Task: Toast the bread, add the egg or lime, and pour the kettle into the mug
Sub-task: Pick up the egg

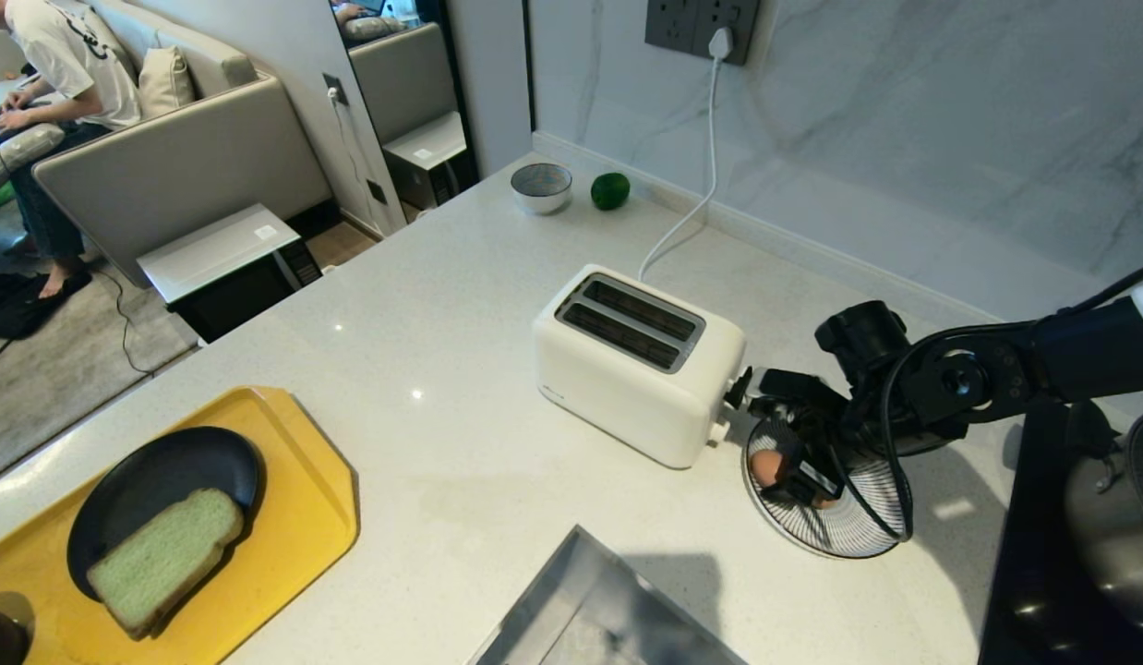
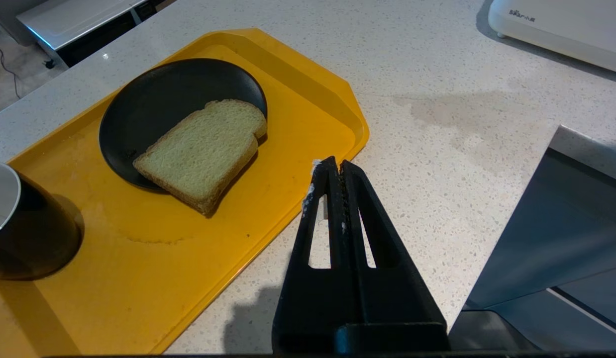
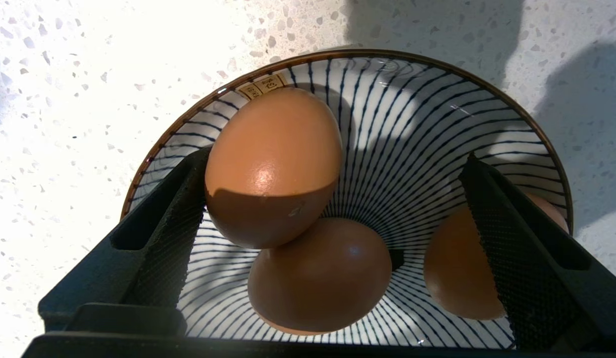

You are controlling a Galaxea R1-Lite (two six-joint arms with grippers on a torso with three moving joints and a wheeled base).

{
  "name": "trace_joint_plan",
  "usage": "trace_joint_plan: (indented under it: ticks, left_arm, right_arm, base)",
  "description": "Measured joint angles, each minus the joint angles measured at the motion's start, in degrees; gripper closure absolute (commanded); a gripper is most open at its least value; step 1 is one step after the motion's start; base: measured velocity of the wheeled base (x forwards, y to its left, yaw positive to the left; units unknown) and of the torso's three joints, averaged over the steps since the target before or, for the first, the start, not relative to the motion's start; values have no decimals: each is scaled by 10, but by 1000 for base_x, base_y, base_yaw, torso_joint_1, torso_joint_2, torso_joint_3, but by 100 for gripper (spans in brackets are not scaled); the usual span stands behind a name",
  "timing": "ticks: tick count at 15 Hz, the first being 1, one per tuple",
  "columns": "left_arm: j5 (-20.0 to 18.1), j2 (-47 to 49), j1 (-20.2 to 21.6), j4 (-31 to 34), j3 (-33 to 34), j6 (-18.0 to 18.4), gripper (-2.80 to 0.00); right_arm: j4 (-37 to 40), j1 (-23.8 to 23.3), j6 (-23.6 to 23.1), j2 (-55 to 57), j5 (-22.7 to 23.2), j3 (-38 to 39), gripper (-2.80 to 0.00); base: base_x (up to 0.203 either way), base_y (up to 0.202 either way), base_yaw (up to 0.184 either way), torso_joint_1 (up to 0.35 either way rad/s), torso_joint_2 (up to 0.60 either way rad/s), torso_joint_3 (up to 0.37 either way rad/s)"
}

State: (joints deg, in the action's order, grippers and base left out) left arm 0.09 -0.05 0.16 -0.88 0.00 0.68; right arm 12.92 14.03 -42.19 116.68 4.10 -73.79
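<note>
right gripper (image 3: 333, 199) reaches down into the striped bowl (image 3: 437, 99), fingers spread wide around three brown eggs (image 3: 273, 164), gripping none | left gripper (image 2: 333, 171) pinched closed beside yellow tray (image 2: 298, 79) | bread (image 1: 165, 559) on black plate (image 1: 156, 471) | lime (image 1: 610, 190) by wall

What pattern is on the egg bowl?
Thin dark blue lines radiating from the centre on white, brown rim; the bowl shows best in the right wrist view.
</note>
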Motion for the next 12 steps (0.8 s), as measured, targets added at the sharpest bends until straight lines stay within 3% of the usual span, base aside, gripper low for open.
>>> trace_joint_plan:
  ticks: [12]
  left_arm:
    - [0,0,0,0,0,0,0]
  right_arm:
    - [-1,-3,-24,5,22,-5,-280]
  base:
    - [0,0,0,0,0,0]
